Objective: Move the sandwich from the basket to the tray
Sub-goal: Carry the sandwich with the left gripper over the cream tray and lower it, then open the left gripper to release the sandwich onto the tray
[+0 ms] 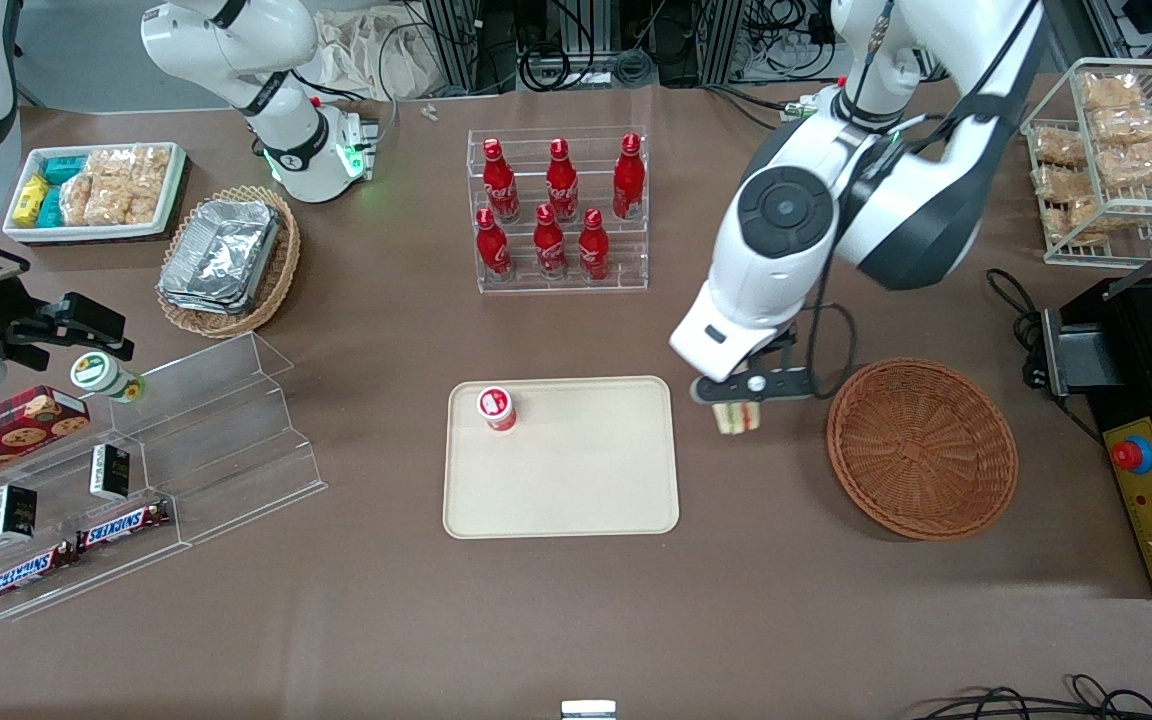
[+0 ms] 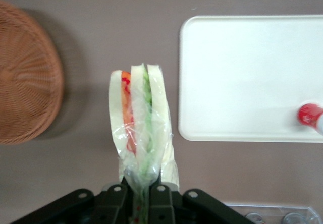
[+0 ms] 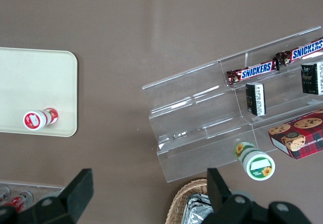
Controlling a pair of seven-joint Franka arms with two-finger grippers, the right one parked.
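Brown tabletop lies under your gripper (image 1: 739,398), which is clamped on the sandwich (image 2: 143,125) by its wrap, hanging between the basket (image 1: 921,448) and the tray (image 1: 576,500). That thin pinch could slip if you swing fast. Only a red-capped bottle (image 1: 497,408) stands on the tray, so set down away from it

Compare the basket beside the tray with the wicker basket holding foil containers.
The basket is reddish-brown and empty; the lighter tan basket is filled with foil containers. The first lies nearer the gripper, which holds the sandwich. Both are round woven wicker.
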